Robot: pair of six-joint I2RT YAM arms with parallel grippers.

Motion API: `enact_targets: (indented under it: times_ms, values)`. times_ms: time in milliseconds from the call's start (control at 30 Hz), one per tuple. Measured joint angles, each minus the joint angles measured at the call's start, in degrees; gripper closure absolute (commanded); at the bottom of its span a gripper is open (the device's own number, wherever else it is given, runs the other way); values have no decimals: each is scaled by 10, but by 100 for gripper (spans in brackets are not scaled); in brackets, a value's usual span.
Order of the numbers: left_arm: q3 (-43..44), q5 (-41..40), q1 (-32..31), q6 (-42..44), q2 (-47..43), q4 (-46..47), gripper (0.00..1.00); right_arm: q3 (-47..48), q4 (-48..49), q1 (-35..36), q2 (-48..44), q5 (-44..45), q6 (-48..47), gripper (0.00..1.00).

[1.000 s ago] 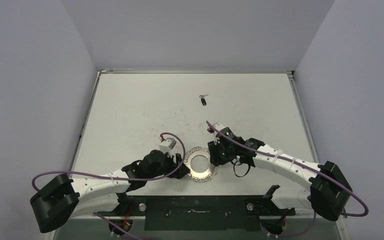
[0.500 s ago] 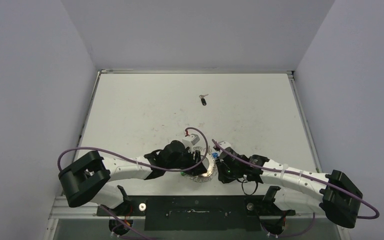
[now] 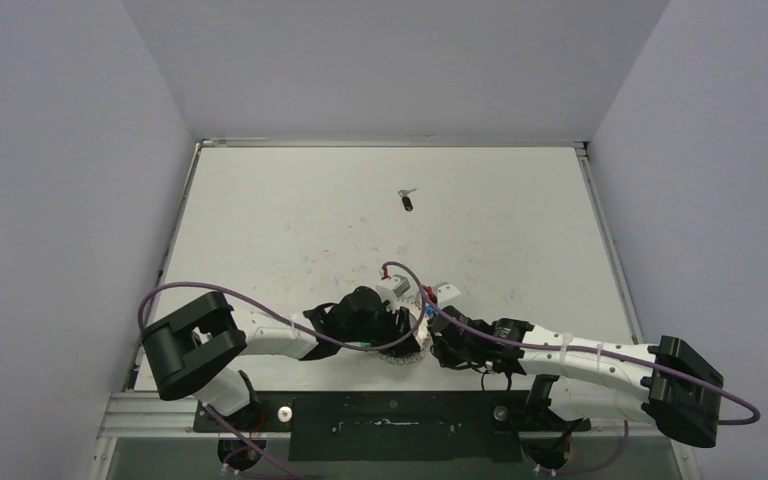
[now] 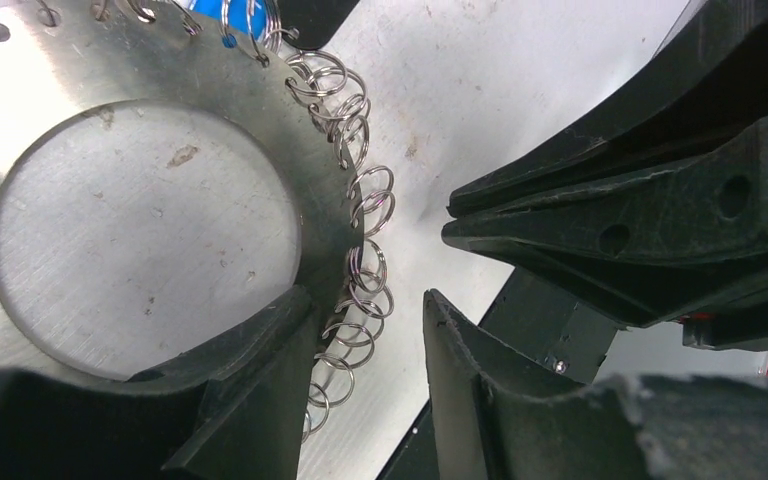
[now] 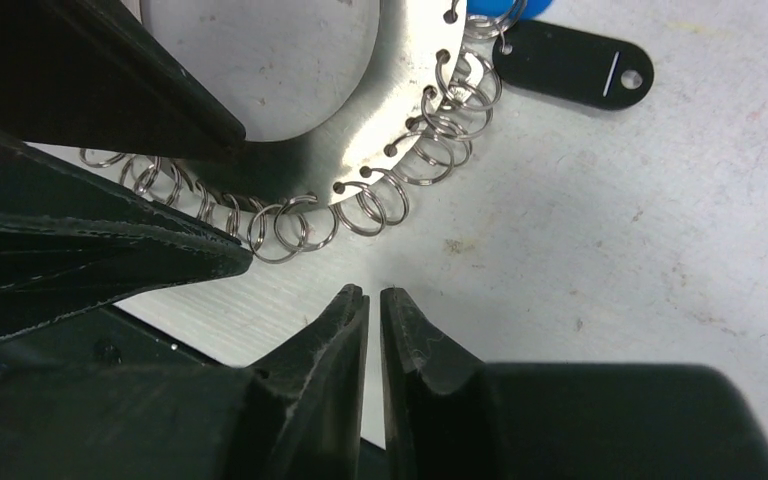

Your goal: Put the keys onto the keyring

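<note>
Resting flat on the bench [image 3: 290,220] near 6 o'clock, the keyring [image 4: 160,70] sat between both arms. Left pincer [image 4: 365,300] straddled its looped rim, jaws apart, gripping nothing. Right pincer [image 5: 373,292] was clenched empty just beside. One black-headed key [image 3: 407,201] lay at 12 o'clock, well apart. Risk: closing fingers snag loops and the ring skids.
</note>
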Motion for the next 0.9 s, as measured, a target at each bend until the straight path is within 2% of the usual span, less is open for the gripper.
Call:
enact_targets:
  times_ms: [200, 400, 533, 733, 900]
  values:
    - [-26, -32, -2, 10, -62, -13, 60, 0, 19, 7, -4, 10, 0, 80]
    - [-84, -87, -10, 50, -196, -57, 59, 0, 35, 8, -4, 9, 0, 76]
    - [-127, -121, -25, 87, -275, -89, 54, 0, 44, 8, -4, 6, 1, 74]
    - [-198, -147, -77, 172, -376, -106, 54, 0, 51, 9, -3, 6, 0, 74]
    - [-243, -145, -115, 276, -407, -63, 56, 0, 51, 9, 0, 6, 0, 73]
